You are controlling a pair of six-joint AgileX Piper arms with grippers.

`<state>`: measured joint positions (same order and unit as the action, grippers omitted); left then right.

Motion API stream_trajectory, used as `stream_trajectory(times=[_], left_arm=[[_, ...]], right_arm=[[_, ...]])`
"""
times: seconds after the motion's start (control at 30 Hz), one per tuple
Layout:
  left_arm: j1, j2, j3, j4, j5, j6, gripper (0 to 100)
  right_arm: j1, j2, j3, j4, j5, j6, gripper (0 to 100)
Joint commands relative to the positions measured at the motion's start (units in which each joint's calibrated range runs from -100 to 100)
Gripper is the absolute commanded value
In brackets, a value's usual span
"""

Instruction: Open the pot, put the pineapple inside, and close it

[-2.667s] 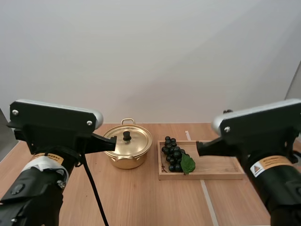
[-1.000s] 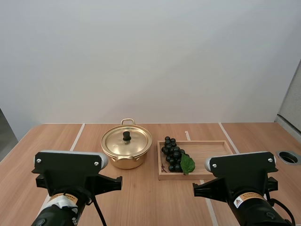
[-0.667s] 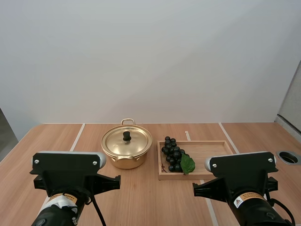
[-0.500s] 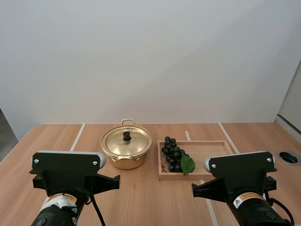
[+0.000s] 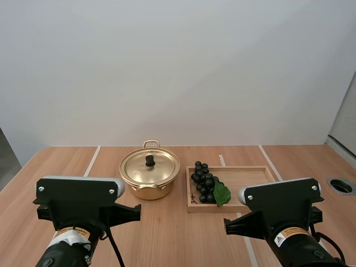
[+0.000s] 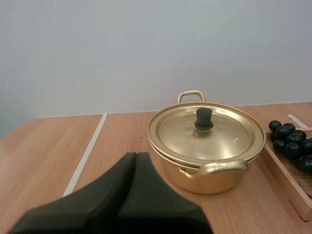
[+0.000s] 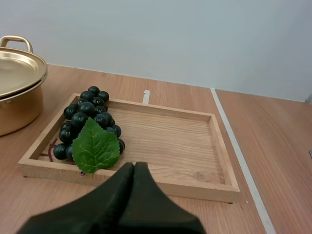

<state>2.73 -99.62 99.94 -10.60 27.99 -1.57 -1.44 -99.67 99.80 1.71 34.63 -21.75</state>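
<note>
Left gripper (image 6: pixel 135 158) and right gripper (image 7: pixel 134 166) are both pinched shut, empty. Lidded pot (image 6: pixel 209 156) sits ahead of the left one, grapes (image 7: pixel 92 113), not pineapple, just ahead of the right. The tiny lid knob (image 6: pixel 204 118) could easily slip out of a pinch.

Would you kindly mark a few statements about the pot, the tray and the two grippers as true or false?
1. The lid sits on the pot. True.
2. The left gripper grips the lid's knob. False: it is shut on nothing, short of the pot.
3. In the tray, the grapes lie at the end nearest the pot. True.
4. The right gripper is open. False: it is shut, on nothing.
5. A pineapple lies in the tray. False: it holds grapes with a green leaf.
</note>
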Motion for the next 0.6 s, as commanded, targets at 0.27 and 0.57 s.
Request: stream_trajectory(times=[0.27,0.57], left_arm=[[0.07,-0.4,0.1,0.2,0.8,0.2,0],[0.07,-0.4,0.1,4.4,1.9,0.2,0]], right_arm=[[0.1,-0.3,0.2,5.4,-5.3,0.5,0],[0.1,-0.3,0.2,5.4,-5.3,0.5,0]])
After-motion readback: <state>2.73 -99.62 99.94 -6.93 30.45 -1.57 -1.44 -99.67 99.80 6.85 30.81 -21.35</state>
